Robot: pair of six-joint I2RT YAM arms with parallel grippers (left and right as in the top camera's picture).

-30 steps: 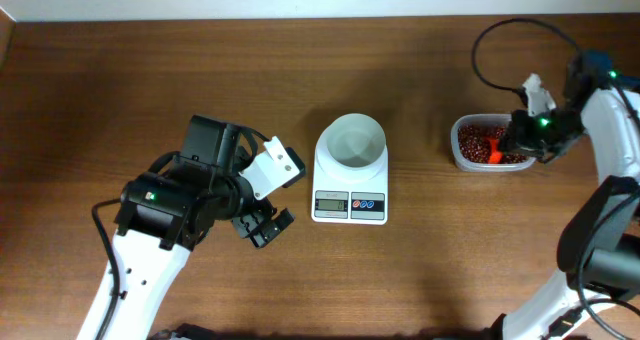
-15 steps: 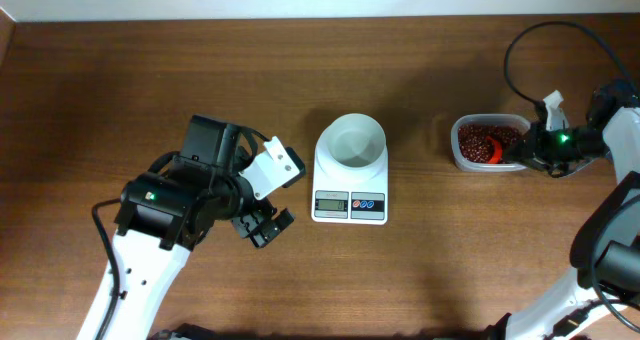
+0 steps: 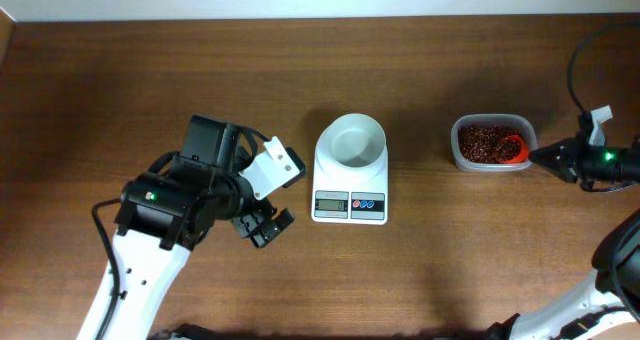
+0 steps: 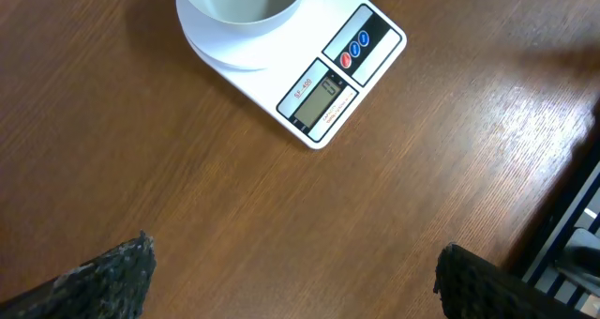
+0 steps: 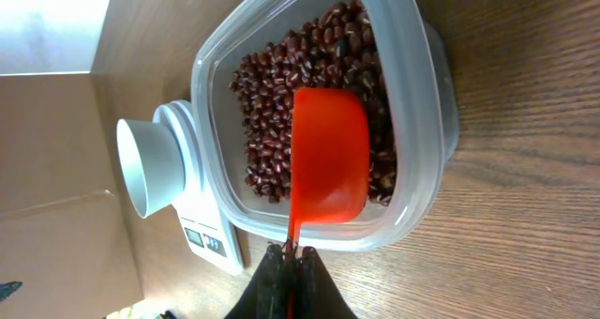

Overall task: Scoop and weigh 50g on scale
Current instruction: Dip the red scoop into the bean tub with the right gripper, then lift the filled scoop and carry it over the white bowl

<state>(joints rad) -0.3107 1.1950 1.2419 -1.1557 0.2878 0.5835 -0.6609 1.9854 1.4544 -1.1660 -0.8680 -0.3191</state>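
**Overhead view.** The scale is standing at the middle of the desk, and a white bowl is sitting on its platform. A clear tub of red beans is resting to the right of the scale, apart from it. The left hand is hanging over the desk just left of the scale's front corner. Its jaws are standing wide apart and holding nothing. The right hand is reaching in from the right edge. It is closed on a red scoop, whose cup is lying over the right part of the tub.

**Left wrist view.** Two dark fingers are showing at the lower corners, spread fully with only bare desk between them. The scale is lying ahead at the top, turned at an angle. Its grey display and its blue and red buttons are facing the camera. The bowl is being cut off by the top edge.

**Right wrist view.** The right hand is pinching the thin handle of the scoop between tightly closed jaws. The scoop's cup is lying over the beans inside the tub, near the wall closest to the hand. Whether it is touching the beans cannot be told. The scale with its bowl is standing beyond the tub's far side.
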